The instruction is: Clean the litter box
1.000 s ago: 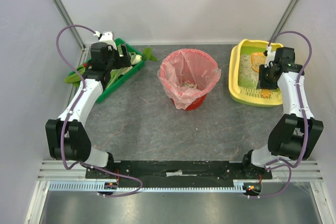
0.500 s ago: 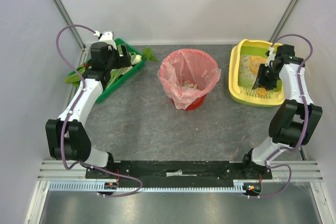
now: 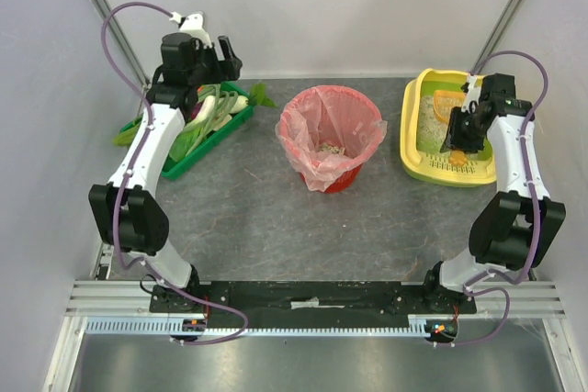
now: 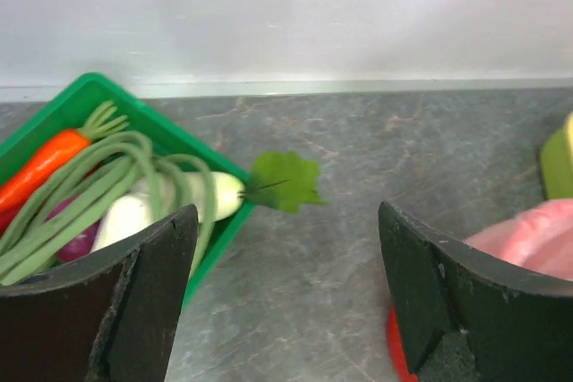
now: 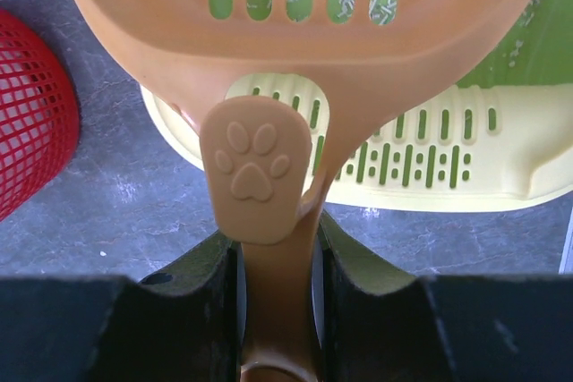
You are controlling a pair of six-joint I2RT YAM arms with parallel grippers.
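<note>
Scoop (image 5: 358, 51) clamped in your right gripper (image 5: 273, 270), over litter box (image 3: 411, 164), left gripper (image 4: 286, 292) jaws apart, near green tray (image 4: 85, 96)

Left tool (image 3: 220, 54) has risen clear of the green tray (image 3: 196, 151) and drawn back toward the rear wall, jaws apart; right tool (image 3: 459, 130), clamped on the orange scoop (image 5: 304, 42), has edged leftward over the litter box (image 3: 415, 168); its forearm now stands straighter.

Grey marbled tabletop (image 3: 248, 218); plain white walls (image 3: 303, 6); aluminium rail (image 3: 312, 326) near edge.
</note>
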